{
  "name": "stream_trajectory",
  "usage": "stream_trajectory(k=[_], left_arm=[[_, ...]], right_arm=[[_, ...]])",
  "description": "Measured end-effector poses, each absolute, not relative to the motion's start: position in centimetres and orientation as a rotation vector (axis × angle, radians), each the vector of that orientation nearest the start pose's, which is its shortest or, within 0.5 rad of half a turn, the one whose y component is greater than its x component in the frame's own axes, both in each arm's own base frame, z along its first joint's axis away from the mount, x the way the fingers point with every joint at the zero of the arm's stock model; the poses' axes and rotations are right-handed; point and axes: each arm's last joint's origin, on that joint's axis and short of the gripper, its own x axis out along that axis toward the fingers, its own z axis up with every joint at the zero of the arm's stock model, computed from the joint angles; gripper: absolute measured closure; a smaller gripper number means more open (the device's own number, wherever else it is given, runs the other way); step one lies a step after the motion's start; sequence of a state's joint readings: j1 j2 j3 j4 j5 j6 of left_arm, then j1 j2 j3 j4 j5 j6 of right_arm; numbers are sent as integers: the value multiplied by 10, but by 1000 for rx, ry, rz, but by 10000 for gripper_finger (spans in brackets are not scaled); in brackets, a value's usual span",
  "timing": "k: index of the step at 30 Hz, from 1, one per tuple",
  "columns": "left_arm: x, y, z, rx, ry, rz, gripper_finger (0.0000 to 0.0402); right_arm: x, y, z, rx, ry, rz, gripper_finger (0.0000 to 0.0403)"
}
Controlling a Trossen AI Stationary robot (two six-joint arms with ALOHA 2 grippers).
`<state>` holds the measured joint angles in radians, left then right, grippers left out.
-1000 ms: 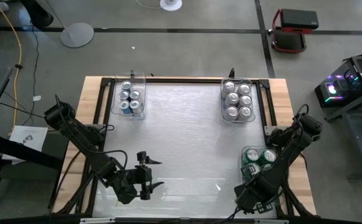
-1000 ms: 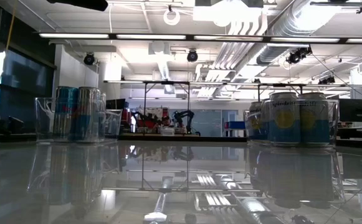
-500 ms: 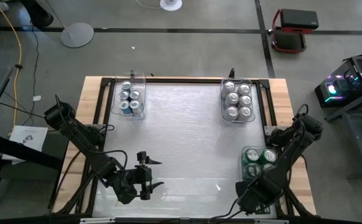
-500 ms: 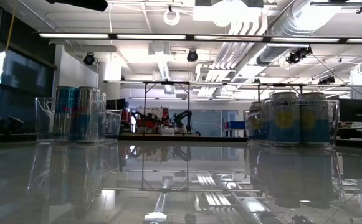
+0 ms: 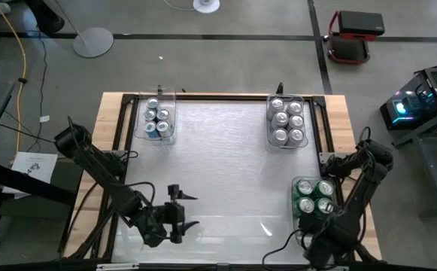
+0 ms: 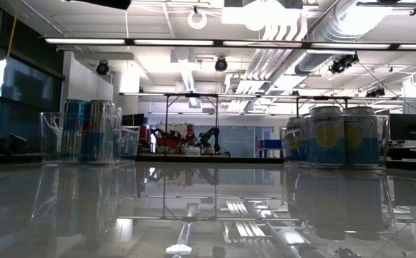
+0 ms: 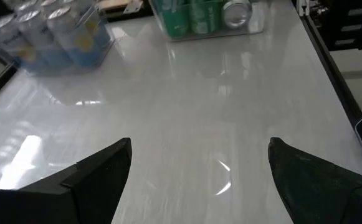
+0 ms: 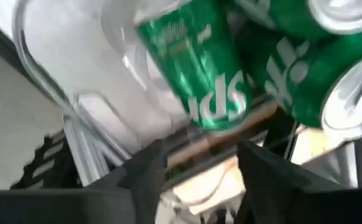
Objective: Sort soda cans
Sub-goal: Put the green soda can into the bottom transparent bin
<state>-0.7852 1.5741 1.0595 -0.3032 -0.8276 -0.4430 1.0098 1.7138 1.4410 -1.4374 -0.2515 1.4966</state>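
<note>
Right gripper [image 8: 200,152] is the one at work, down at the table's 4 o'clock corner, sitting over the near part of the clear bin [image 5: 295,197] that holds the green cans [image 5: 307,205]. Its two dark fingers are parted with nothing between them: released, no grip on anything. Its own camera shows a green can [image 8: 196,68] filling the space just beyond the fingertips, inside the bin wall, close but apart from them. From above, four silver tops show in that bin, so those cans stand upright, long axis vertical, though another lies on its side, and they lie toward 12 o'clock from the gripper. That is the line that matters: any retreat looks like a straight pull back toward 6 o'clock, clear of the bin rim. Left gripper [image 5: 184,210] waits over at 7 o'clock, jaws spread wide over bare table [image 5: 226,165], well apart from every can, so the right arm is by far the nearer one. Blue-and-silver cans [image 5: 159,117] fill a bin at 11 o'clock, pale cans [image 5: 286,120] another at 1 o'clock. No loose can shows on the tabletop; the sort looks close to done.
</note>
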Motion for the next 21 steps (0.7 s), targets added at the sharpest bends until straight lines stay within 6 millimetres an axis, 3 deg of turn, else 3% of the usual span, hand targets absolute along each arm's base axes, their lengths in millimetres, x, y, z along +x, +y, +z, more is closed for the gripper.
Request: stream_trajectory(k=[9, 16, 21], left_arm=[[272, -225, 208, 249, 517, 79, 48], [287, -220, 206, 197, 490, 76, 48], [292, -217, 208, 167, 478, 47, 48]], right_arm=[[144, 255, 238, 279, 1761, -419, 143], [142, 246, 215, 87, 1708, -336, 134], [140, 245, 197, 57, 1694, -249, 134]])
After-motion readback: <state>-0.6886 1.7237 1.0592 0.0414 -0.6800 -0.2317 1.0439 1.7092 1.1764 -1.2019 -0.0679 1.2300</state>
